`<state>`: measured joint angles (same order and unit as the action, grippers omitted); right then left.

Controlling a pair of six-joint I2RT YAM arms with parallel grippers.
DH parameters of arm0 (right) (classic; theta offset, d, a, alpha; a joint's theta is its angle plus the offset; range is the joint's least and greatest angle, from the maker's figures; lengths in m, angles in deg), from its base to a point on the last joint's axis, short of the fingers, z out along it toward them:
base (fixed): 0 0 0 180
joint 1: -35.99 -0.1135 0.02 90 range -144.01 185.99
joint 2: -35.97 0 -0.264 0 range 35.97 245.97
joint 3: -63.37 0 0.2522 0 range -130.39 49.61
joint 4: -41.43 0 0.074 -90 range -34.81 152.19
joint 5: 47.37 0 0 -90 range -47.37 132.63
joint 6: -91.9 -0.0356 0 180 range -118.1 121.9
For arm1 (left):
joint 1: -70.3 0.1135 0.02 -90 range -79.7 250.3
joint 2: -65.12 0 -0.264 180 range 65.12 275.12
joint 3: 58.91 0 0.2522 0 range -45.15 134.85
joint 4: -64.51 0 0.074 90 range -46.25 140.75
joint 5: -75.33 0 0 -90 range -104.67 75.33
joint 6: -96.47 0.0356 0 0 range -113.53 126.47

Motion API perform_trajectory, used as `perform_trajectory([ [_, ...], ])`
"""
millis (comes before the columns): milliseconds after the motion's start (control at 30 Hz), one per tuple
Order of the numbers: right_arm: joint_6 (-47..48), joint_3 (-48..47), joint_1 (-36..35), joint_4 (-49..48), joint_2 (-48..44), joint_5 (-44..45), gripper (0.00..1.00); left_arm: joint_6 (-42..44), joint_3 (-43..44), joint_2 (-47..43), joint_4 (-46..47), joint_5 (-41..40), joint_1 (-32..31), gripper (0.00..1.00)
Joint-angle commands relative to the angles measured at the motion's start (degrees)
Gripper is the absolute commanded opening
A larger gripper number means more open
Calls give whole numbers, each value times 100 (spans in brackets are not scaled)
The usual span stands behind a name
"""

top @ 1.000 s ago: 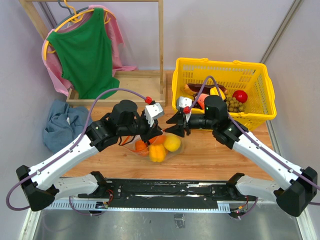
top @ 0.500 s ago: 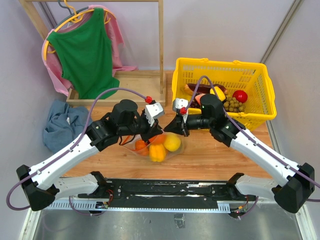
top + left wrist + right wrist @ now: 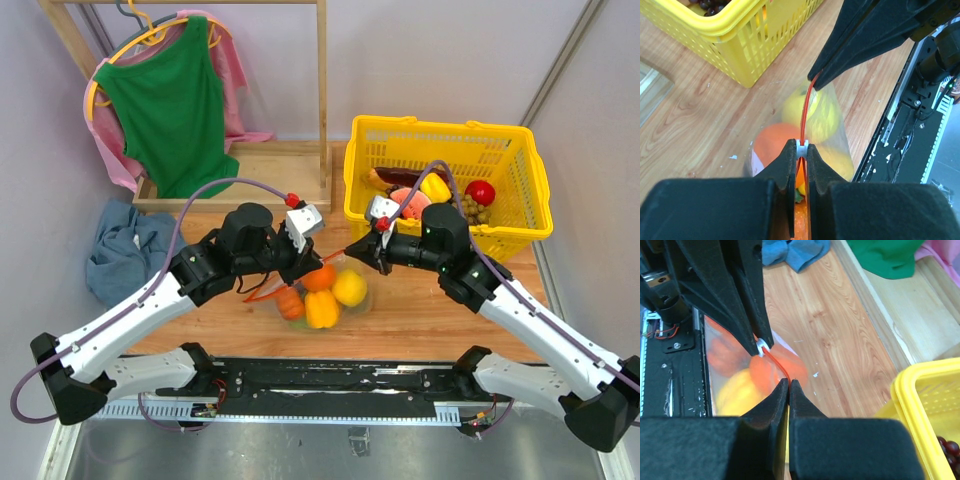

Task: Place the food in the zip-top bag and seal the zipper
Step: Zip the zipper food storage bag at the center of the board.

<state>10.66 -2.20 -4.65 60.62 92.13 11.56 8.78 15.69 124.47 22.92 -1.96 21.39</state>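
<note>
The zip-top bag (image 3: 322, 296) hangs between my arms, holding food: an orange fruit (image 3: 319, 277), a yellow fruit (image 3: 350, 287), a yellow pepper (image 3: 322, 309) and a carrot (image 3: 290, 303). The zipper (image 3: 334, 257) stretches taut between both grippers. My left gripper (image 3: 311, 262) is shut on the white slider (image 3: 801, 146) of the zipper (image 3: 807, 110). My right gripper (image 3: 351, 252) is shut on the zipper's end (image 3: 788, 380). The slider also shows in the right wrist view (image 3: 761, 345), a short way from my right jaws.
The yellow basket (image 3: 450, 128) stands at the back right with more food: a red fruit (image 3: 480, 192), grapes (image 3: 466, 210) and a dark eggplant (image 3: 385, 178). A blue cloth (image 3: 125, 250) lies at left. A wooden rack holding a green top (image 3: 170, 100) stands behind it.
My right arm has drawn back to the right, pulling the zipper taut. The bag and its food have shifted slightly toward the near edge and right. The left gripper has barely moved.
</note>
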Motion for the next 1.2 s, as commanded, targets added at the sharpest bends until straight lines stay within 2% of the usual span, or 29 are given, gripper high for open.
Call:
perform_trajectory([
  [0, -137, 89, -14, 87, -284, 1155, 1, -106, -83, -247, -354, -219, -12, 3],
  [300, -321, 77, -3, 404, -615, 2489, 1, -204, -172, -375, -487, -389, -14, 3],
  [1167, -948, 20, 29, 1702, -1320, 5249, 1, -612, -469, -767, -730, -986, -14, 1],
])
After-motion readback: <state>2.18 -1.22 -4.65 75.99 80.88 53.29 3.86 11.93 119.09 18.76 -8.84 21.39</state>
